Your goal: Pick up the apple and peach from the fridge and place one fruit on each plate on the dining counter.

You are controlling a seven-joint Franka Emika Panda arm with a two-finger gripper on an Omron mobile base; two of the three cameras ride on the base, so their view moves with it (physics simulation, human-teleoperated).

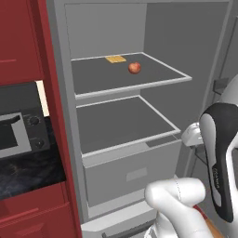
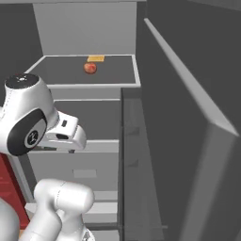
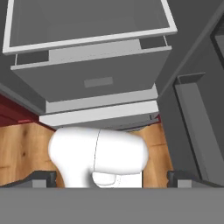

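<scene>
Behind the open grey fridge (image 1: 60, 116) door, a reddish fruit (image 1: 135, 68) is seen on the upper shelf (image 1: 158, 76) at upper centre, and the spread, empty pincer (image 3: 111, 178), held low, should be raised level before reaching.

The fridge (image 2: 89, 28) stands open, interior grey. On the upper shelf (image 2: 113, 70), one red round fruit (image 2: 90, 68) sits toward the rear, well above and beyond the hand (image 2: 63, 134). A flat yellow-orange item (image 2: 96, 59) lies just behind the fruit, apart from it. The lower shelf (image 2: 101, 117) lies just beyond the hand. The drawer front (image 2: 80, 172) sits below the hand. The open fridge door (image 2: 188, 141) stands edge-on to the hand's right. The fingers are spread open.
</scene>
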